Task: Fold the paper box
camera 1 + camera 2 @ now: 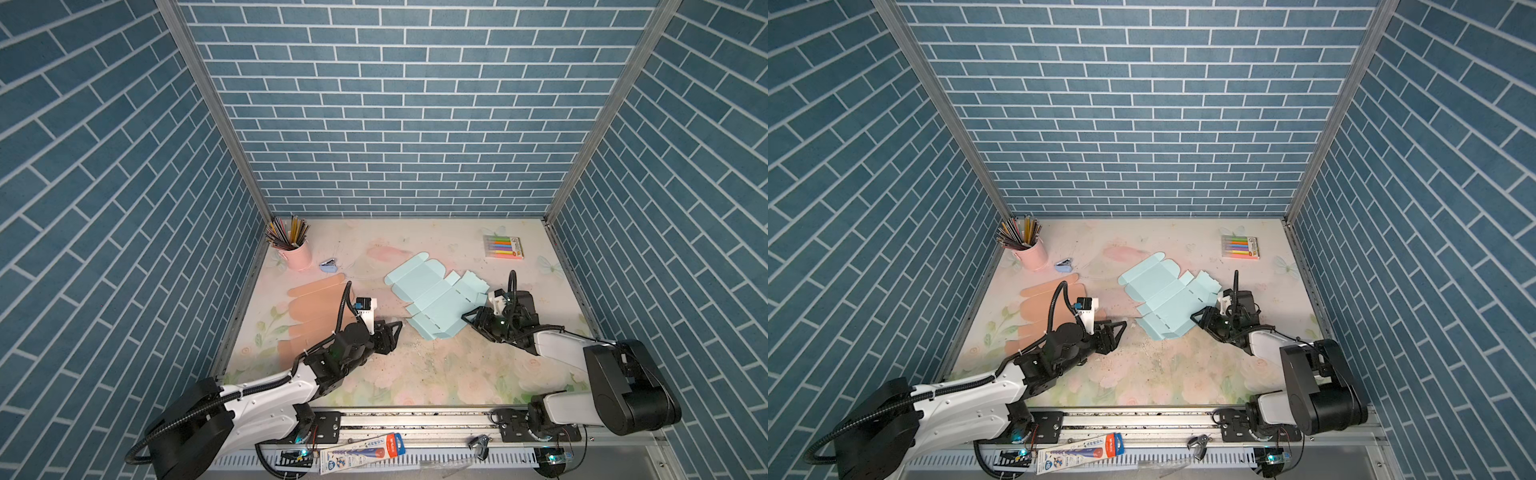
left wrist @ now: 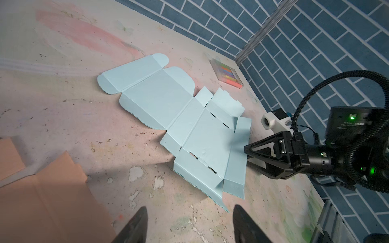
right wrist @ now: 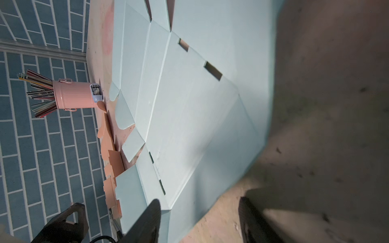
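The paper box (image 1: 432, 297) (image 1: 1163, 297) is a light blue blank lying unfolded and nearly flat in the middle of the table. Its slotted panels and flaps (image 2: 189, 126) (image 3: 189, 105) show in both wrist views. My left gripper (image 1: 397, 326) (image 1: 1121, 326) (image 2: 190, 210) is open, just short of the blank's near left corner and holding nothing. My right gripper (image 1: 467, 316) (image 1: 1196, 316) (image 3: 200, 201) is open at the blank's near right flap. One finger overlaps the flap edge; the other is over bare table. It grips nothing.
An orange cardboard blank (image 1: 316, 316) lies flat under and beside the left arm. A pink cup of pencils (image 1: 297, 253) and a small blue stapler (image 1: 329, 266) stand at the back left. A marker pack (image 1: 503, 247) lies at the back right. Brick-pattern walls enclose three sides.
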